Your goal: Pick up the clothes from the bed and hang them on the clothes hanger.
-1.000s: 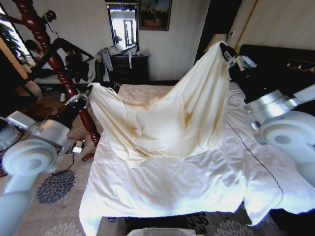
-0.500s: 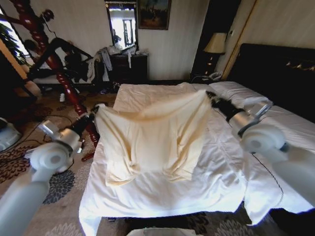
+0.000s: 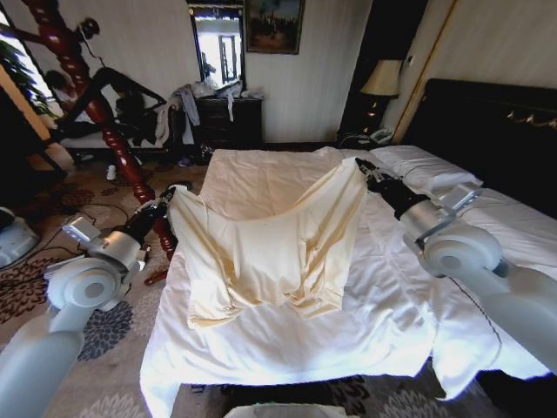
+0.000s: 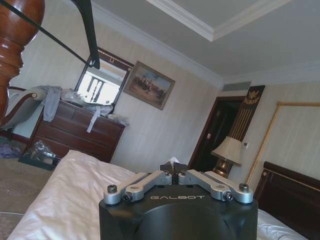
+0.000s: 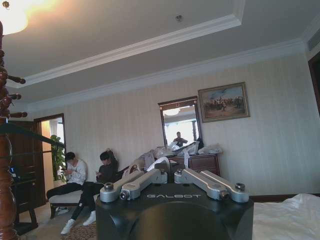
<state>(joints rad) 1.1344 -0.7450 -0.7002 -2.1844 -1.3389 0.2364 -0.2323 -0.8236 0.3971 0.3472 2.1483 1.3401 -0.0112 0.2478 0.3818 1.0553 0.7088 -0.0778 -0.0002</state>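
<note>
At the left, by the left edge of the bed [image 3: 287, 348], the left gripper [image 3: 171, 195] was clamped on one corner of a cream garment [image 3: 270, 248], holding it up well above the duvet beside a red-brown wooden coat stand [image 3: 96, 109]. The clothes hanger [image 4: 90, 30] showed in the left wrist view as a thin black bar close to the turned wood of that stand, with nothing on it.

The garment sagged between the two arms, its lower hem resting on the duvet in the middle of the bed.

At the right, towards the head of the bed, the right gripper [image 3: 365, 171] was closed on the opposite corner, near the white pillows [image 3: 426, 170].

By my judgement the pick-up was only partly done: the cloth was gripped and stretched out, but not lifted clear, and carrying it to the hanger and draping it over remained.
</note>
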